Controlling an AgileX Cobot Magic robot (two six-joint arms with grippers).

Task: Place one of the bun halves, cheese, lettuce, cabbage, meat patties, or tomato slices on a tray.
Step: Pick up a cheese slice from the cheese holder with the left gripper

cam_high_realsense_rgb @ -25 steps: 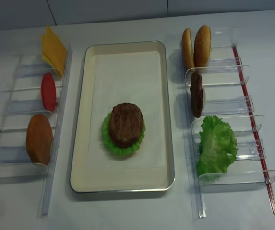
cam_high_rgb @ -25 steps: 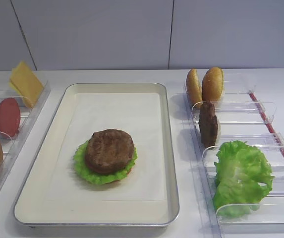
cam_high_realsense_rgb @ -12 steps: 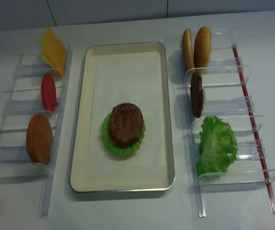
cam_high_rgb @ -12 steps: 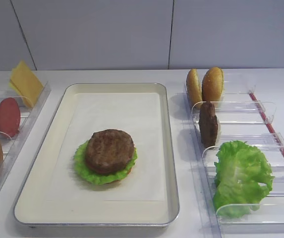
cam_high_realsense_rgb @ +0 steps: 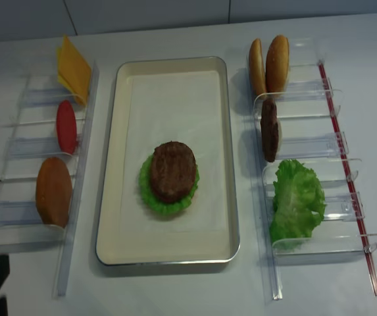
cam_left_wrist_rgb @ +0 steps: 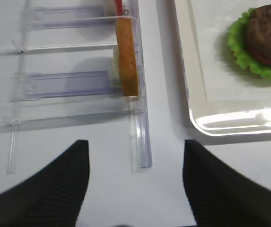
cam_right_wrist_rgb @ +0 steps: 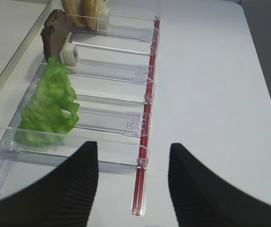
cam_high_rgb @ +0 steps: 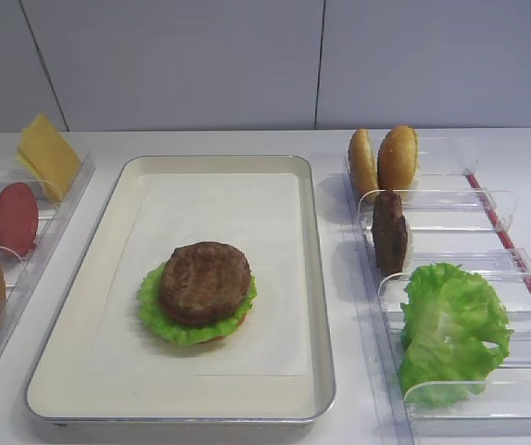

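Observation:
On the cream tray (cam_high_rgb: 313, 278) a meat patty (cam_high_rgb: 205, 281) lies on a lettuce leaf (cam_high_rgb: 154, 320). The left rack holds the cheese (cam_high_rgb: 48, 156), a tomato slice (cam_high_rgb: 15, 218) and a bun half (cam_left_wrist_rgb: 126, 66), each standing on edge. Two bun halves (cam_high_rgb: 397, 158), a patty (cam_high_rgb: 389, 232) and lettuce (cam_right_wrist_rgb: 50, 106) stand in the right rack. My left gripper (cam_left_wrist_rgb: 135, 184) is open and empty, hovering over the table at the near end of the left rack. Beyond the near end of the right rack, my right gripper (cam_right_wrist_rgb: 133, 184) is open and empty.
Clear plastic racks (cam_high_realsense_rgb: 17, 217) flank the tray on both sides. A red strip (cam_right_wrist_rgb: 147, 127) runs along the right rack's outer side. The tray's near corner (cam_left_wrist_rgb: 206, 125) lies just right of the left gripper. A grey wall stands behind the table.
The left gripper's dark body has come further into the bottom left corner of the top-down view. The food, the tray and the racks have not moved.

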